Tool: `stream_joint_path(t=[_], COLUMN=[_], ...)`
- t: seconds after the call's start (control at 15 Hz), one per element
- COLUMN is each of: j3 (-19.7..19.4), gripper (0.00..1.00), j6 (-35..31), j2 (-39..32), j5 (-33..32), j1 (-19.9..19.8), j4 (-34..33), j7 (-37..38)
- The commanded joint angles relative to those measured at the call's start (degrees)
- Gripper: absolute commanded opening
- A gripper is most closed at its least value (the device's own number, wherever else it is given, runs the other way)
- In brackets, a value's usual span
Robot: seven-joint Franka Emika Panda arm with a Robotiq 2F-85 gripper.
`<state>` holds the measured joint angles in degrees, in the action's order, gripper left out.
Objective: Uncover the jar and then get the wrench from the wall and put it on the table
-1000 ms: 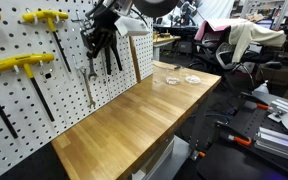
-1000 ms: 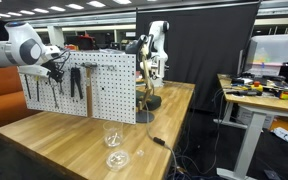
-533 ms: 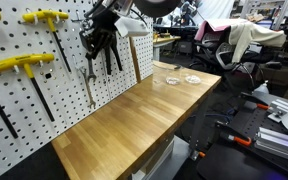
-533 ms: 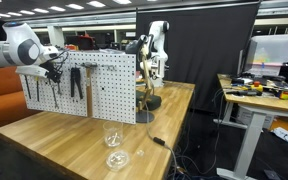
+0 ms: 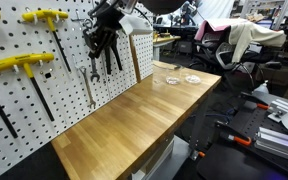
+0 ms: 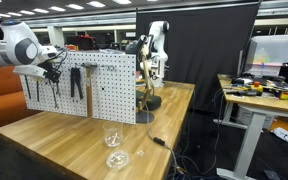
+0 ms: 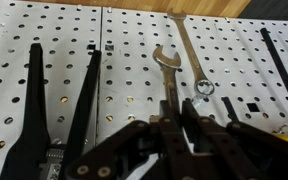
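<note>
The slim silver wrench (image 7: 167, 78) hangs on the white pegboard wall (image 7: 124, 40), its open end up in the wrist view. My gripper (image 7: 176, 128) is at the wall, its fingers closed on the wrench's shaft. The longer silver wrench (image 7: 192, 55) hangs slanted beside it. In both exterior views the gripper (image 5: 101, 42) (image 6: 56, 70) is against the wall, and the wrench (image 5: 89, 85) hangs below it. The small glass jar (image 5: 170, 80) (image 6: 111, 137) stands uncovered on the wooden table (image 5: 124, 125). Its flat clear lid (image 5: 193, 78) (image 6: 117, 158) lies beside it.
Black pliers (image 7: 59, 105) hang on the wall beside the wrenches. Yellow-handled T-tools (image 5: 20, 66) hang further along the pegboard. A wooden stand (image 6: 145, 85) rises at the table's back. Office chairs and benches (image 5: 239, 45) stand beyond the table.
My gripper has shifted very slightly at the pegboard. The wrench has shifted slightly with it. The jar and lid have not visibly moved.
</note>
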<state>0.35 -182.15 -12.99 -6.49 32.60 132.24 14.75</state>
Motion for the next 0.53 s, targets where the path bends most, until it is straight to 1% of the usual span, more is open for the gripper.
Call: stream_joint_path(t=[0.0, 0.2, 0.47], j3=[0.74, 1.26, 2.23], gripper=[0.04, 0.04, 0.04], j6=[0.40, 0.40, 0.47], j2=[2.12, 3.53, 7.28], j5=[-0.21, 0.00, 0.75], j1=[-0.84, -1.22, -1.88], j4=[1.21, 2.62, 7.45], j7=[-1.06, -1.30, -1.35])
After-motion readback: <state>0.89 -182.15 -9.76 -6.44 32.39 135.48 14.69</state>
